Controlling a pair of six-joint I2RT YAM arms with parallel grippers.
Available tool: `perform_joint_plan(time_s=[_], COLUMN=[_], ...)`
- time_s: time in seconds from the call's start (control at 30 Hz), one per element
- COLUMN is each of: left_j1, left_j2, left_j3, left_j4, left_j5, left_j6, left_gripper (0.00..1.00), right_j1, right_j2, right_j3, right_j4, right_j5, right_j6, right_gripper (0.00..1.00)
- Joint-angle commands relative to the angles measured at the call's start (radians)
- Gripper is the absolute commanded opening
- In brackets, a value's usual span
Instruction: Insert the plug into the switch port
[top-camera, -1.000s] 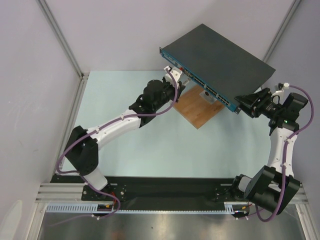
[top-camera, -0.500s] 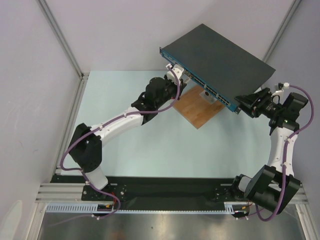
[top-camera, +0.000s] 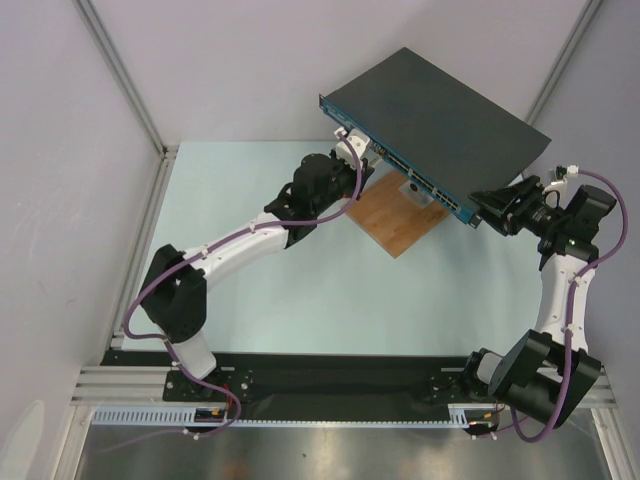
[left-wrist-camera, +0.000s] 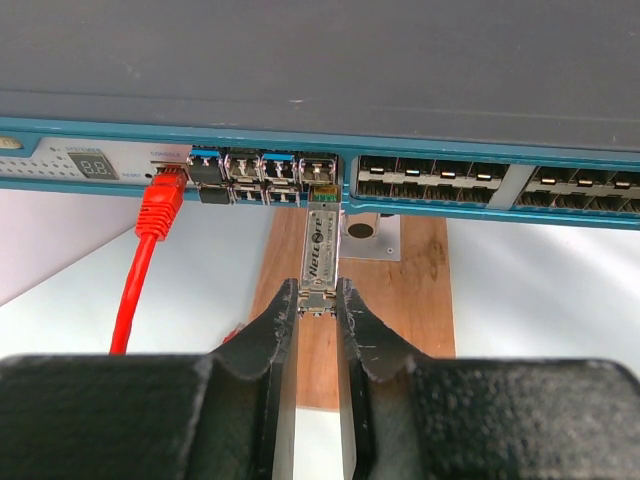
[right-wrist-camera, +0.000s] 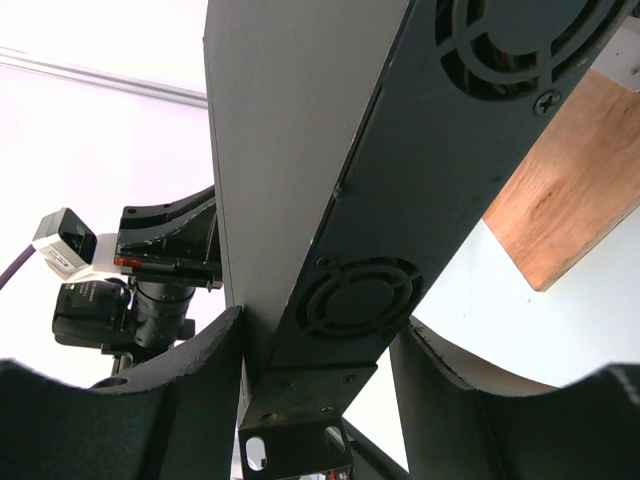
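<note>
The switch (top-camera: 440, 110) is a flat dark box held tilted above the table, its blue port-lined front edge (left-wrist-camera: 440, 185) facing my left wrist camera. My left gripper (left-wrist-camera: 318, 296) is shut on the tail of a slim silver plug (left-wrist-camera: 319, 255). The plug points straight at the front edge, and its tip touches a small port (left-wrist-camera: 322, 193) in the left cluster. In the top view the left gripper (top-camera: 360, 150) sits right against the switch's front. My right gripper (right-wrist-camera: 315, 335) clamps the switch's (right-wrist-camera: 300, 150) side end by the fan grille, one finger on each flat face.
A red cable (left-wrist-camera: 150, 240) is plugged into the switch's far-left port and hangs down. A brown wooden board (top-camera: 395, 215) lies on the pale table beneath the switch, with a small metal bracket (left-wrist-camera: 370, 235) on it. Enclosure walls stand left, right and behind.
The left arm has edged forward and slightly right, bringing the plug closer against the switch's front. The right arm and the switch have stayed still.
</note>
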Motion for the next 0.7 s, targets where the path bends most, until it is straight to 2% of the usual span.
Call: perform_joint_plan(time_s=[0.0, 0.67], left_j1=[0.007, 0.044], left_j2=[0.005, 0.033], left_j3=[0.046, 0.113], left_j4=[0.042, -0.001], left_j5=[0.023, 0.011], left_j6=[0.009, 0.038], left_gripper=[0.0, 0.0], right_j1=[0.01, 0.01], right_j2=[0.011, 0.014], right_j3=[0.022, 0.031], right_j4=[0.042, 0.038], right_j5=[0.017, 0.013], right_j6=[-0.109, -0.116], right_gripper=[0.0, 0.0])
